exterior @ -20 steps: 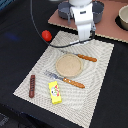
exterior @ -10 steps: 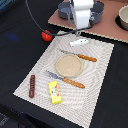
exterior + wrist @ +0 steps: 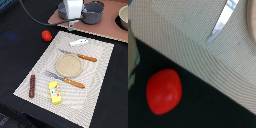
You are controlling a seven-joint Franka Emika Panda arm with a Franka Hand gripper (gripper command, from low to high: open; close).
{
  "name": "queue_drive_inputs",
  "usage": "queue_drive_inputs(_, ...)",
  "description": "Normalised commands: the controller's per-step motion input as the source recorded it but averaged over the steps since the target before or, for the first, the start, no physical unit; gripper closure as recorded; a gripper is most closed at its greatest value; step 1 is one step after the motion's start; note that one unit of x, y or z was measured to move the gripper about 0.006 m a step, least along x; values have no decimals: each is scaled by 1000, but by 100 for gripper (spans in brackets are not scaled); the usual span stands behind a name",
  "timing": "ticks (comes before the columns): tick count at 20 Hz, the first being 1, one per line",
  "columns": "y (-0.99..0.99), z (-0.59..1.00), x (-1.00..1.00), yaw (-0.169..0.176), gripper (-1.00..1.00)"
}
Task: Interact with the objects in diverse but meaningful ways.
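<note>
A red tomato-like ball (image 3: 46, 35) lies on the black cloth just off the mat's far corner at the exterior view's left; the wrist view shows it too (image 3: 164, 91). On the mat's far edge rests a white oblong piece (image 3: 79, 43). A yellow packet with red print (image 3: 55, 92) and a dark brown stick (image 3: 32, 85) sit at the mat's near end. My gripper (image 3: 71, 24) hangs above the mat's far edge, between the ball and the white piece, touching neither. Its fingers are too small to read as open or shut.
A round tan plate (image 3: 69, 65) sits mid-mat between two wooden-handled pieces of cutlery (image 3: 65, 80) (image 3: 80, 56); one blade (image 3: 223, 20) shows in the wrist view. Grey pots (image 3: 93, 11) stand behind the gripper, with a bowl (image 3: 123, 17) at the far right. The woven placemat (image 3: 100, 75) lies on black cloth.
The gripper has shifted toward the exterior view's left, away from the white oblong piece, which now lies in plain sight on the mat. Nothing else has moved.
</note>
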Motion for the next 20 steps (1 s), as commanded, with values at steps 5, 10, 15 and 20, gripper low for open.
queue_drive_inputs(5,-39,18,-948,0,-100)
queue_drive_inputs(10,-109,0,-866,0,-100)
queue_drive_inputs(15,-158,29,-408,-78,-100)
queue_drive_inputs(20,-177,52,-244,-153,-100)
